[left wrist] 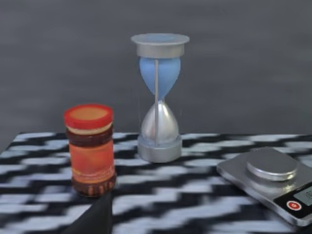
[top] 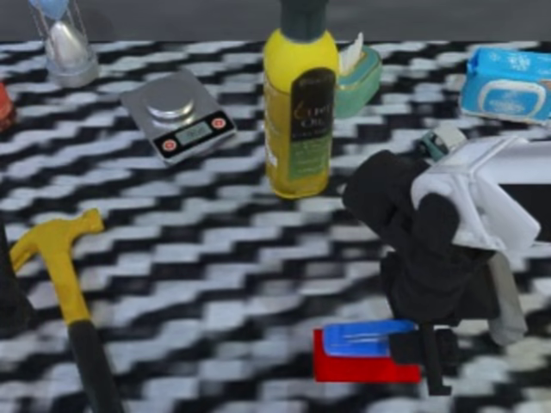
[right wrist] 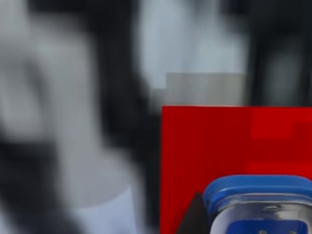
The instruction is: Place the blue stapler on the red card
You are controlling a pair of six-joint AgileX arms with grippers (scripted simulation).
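The blue stapler point(top: 366, 337) is held just above the far part of the red card point(top: 362, 368), near the front of the table, right of centre. My right gripper point(top: 415, 346) reaches down over the stapler's right end and is shut on it. In the right wrist view the stapler point(right wrist: 258, 204) fills the lower corner over the red card point(right wrist: 219, 146), with one dark fingertip point(right wrist: 195, 217) pressed against its side. My left gripper point(top: 7, 297) is parked at the table's left edge; a single finger point(left wrist: 95, 217) shows, set wide, with nothing held.
A tall yellow bottle point(top: 300, 112) stands at centre back, beside a green tissue box point(top: 357, 77) and a light-blue wipes packet point(top: 508, 86). A kitchen scale point(top: 179, 116), an hourglass point(top: 65, 43) and a red jar point(left wrist: 90, 148) sit back left. A yellow hammer point(top: 65, 284) lies front left.
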